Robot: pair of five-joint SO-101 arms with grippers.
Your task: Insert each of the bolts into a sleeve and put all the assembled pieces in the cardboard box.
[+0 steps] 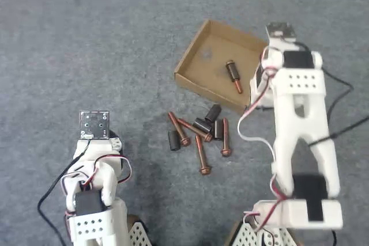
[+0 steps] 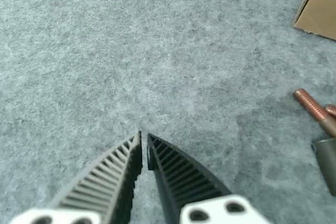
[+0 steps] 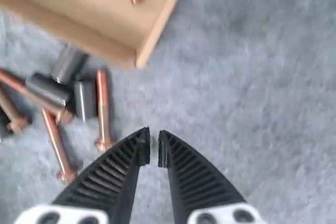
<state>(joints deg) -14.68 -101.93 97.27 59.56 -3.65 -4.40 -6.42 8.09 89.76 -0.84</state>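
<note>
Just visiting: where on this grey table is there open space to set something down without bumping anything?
The widest bare stretch is the grey mat left of the cardboard box, beyond the left arm. A smaller patch lies between that arm and the right arm. It is crowded where loose bolts and sleeves cluster by the box's near wall.

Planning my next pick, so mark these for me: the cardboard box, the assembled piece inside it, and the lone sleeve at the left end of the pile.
cardboard box (image 1: 206, 89), high view, its near wall.
assembled piece (image 1: 232, 71), high view, the dark sleeve on the bolt.
lone sleeve (image 1: 174, 140), high view, middle of its side.
</note>
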